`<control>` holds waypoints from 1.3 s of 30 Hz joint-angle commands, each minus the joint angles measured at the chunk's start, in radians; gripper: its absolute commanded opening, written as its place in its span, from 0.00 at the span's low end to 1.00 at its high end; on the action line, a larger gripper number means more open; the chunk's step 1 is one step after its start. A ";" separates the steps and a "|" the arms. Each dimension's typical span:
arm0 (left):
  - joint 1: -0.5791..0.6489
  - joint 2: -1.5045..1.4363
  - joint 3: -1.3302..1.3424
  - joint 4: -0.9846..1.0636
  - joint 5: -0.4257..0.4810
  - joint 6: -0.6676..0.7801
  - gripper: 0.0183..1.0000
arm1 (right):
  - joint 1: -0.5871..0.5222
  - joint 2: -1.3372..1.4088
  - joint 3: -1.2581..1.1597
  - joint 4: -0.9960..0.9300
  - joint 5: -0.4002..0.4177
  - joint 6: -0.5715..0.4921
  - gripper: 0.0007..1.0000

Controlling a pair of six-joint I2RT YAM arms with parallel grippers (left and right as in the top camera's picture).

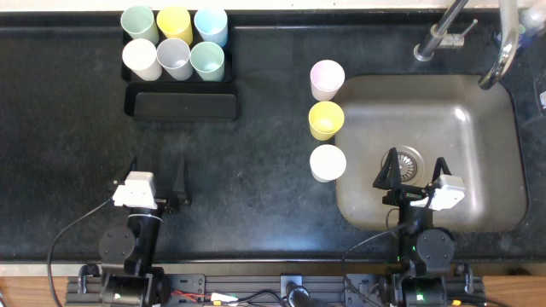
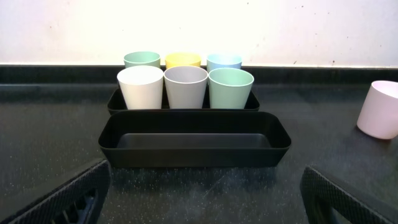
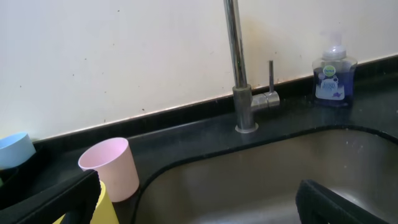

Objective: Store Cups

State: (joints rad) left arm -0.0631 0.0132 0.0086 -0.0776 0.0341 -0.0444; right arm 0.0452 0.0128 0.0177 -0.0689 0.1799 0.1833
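Three loose cups stand in a row on the dark counter beside the sink's left rim: pink (image 1: 327, 78) (image 2: 379, 110) (image 3: 111, 168), yellow (image 1: 326, 119) (image 3: 101, 208) and white (image 1: 328, 162). At the far left, a black tray (image 1: 130, 78) holds several cups (image 1: 175, 43) (image 2: 186, 86) in two rows. An empty black tray (image 1: 181, 106) (image 2: 194, 142) lies just in front of it. My left gripper (image 1: 158, 175) (image 2: 205, 214) is open, facing the empty tray from a distance. My right gripper (image 1: 415, 166) (image 3: 199, 211) is open over the sink basin, holding nothing.
The steel sink (image 1: 478, 111) (image 3: 261, 180) fills the right side, with a drain (image 1: 409, 160). A faucet (image 1: 444, 34) (image 3: 239, 68) and a soap bottle (image 3: 334, 78) stand behind it. Open counter lies between the trays and the loose cups.
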 commanded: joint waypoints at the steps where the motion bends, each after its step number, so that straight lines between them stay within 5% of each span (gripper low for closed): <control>1: 0.004 -0.010 0.000 -0.003 0.010 0.018 1.00 | -0.006 -0.009 -0.013 0.006 -0.006 0.004 1.00; 30: 0.004 -0.010 0.005 -0.013 0.019 0.013 1.00 | -0.006 -0.009 -0.013 0.006 -0.006 0.004 1.00; 39: 0.004 0.360 0.359 -0.127 0.366 -0.441 1.00 | -0.006 -0.009 -0.013 0.006 -0.006 0.004 1.00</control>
State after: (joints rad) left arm -0.0631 0.2096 0.1940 -0.1795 0.2272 -0.2821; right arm 0.0452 0.0128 0.0177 -0.0685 0.1799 0.1833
